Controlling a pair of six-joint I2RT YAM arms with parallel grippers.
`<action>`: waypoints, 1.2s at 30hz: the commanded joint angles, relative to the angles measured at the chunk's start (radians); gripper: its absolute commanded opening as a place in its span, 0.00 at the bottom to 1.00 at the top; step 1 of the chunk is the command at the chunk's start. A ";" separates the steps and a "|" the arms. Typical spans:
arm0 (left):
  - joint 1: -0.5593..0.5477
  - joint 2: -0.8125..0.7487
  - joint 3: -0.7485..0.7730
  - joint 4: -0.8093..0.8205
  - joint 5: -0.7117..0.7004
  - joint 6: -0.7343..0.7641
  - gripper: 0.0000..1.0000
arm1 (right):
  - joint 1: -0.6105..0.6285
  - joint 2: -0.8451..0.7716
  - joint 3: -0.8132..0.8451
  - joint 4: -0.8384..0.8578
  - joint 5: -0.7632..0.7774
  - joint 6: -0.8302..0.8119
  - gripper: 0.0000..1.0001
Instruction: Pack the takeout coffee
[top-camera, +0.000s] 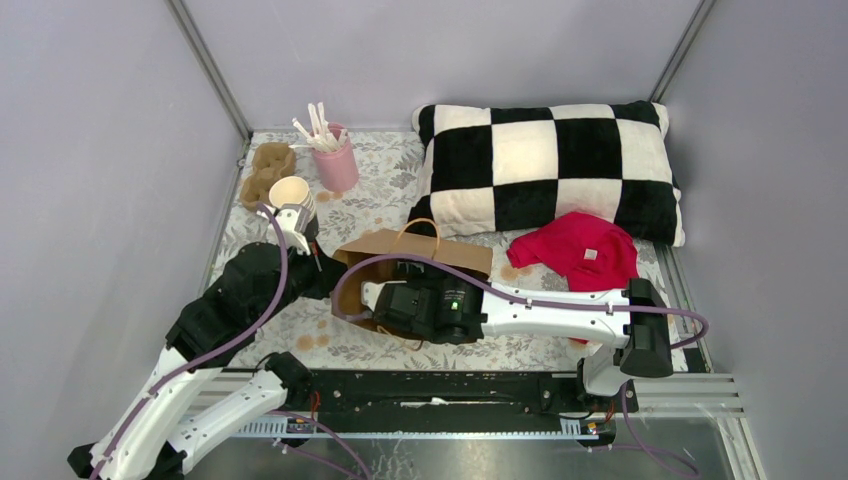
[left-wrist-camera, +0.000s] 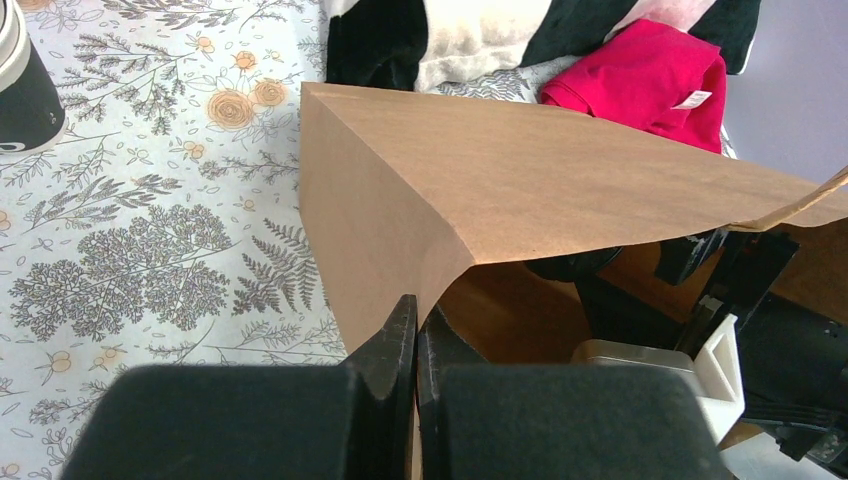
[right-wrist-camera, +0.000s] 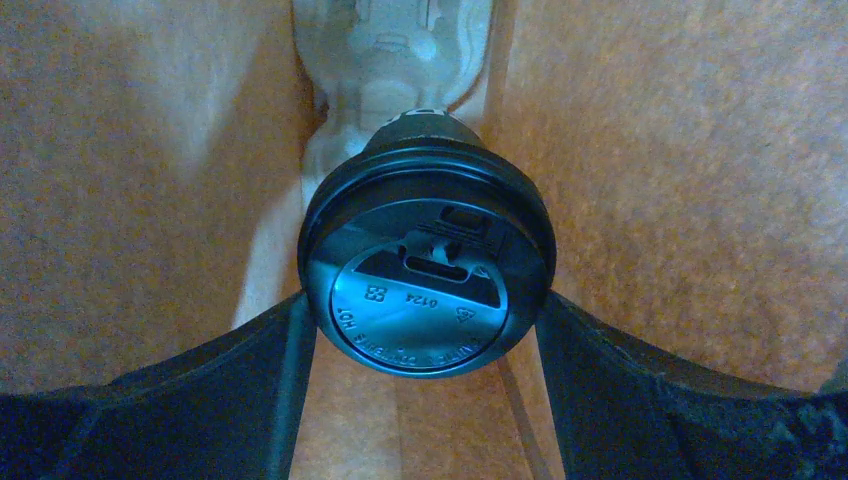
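Enclosing the takeout coffee (right-wrist-camera: 425, 270), the paper bag (top-camera: 440, 252) hides it from above. Inside, the right gripper (right-wrist-camera: 423, 305) clamps the cup, with brown walls close on both sides. The left gripper (left-wrist-camera: 416, 335) pinches the bag's mouth edge, fingers together.

top: bright, even | left wrist: claw (left-wrist-camera: 417, 312) blurred | right wrist: dim — orange cast, lid (right-wrist-camera: 425, 270) glare

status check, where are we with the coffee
Left gripper shut on paper bag rim. Right gripper shut on takeout coffee, inside the bag. Nothing seen in the way.
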 joint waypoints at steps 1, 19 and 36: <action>0.003 0.006 0.031 0.023 -0.007 0.014 0.00 | 0.001 -0.006 0.037 -0.085 0.043 0.035 0.68; 0.003 0.014 0.017 0.045 0.045 -0.025 0.00 | -0.018 0.125 0.117 0.243 -0.052 -0.084 0.69; 0.004 0.042 0.037 0.044 0.063 -0.015 0.00 | -0.037 0.224 0.131 0.250 0.035 -0.041 0.68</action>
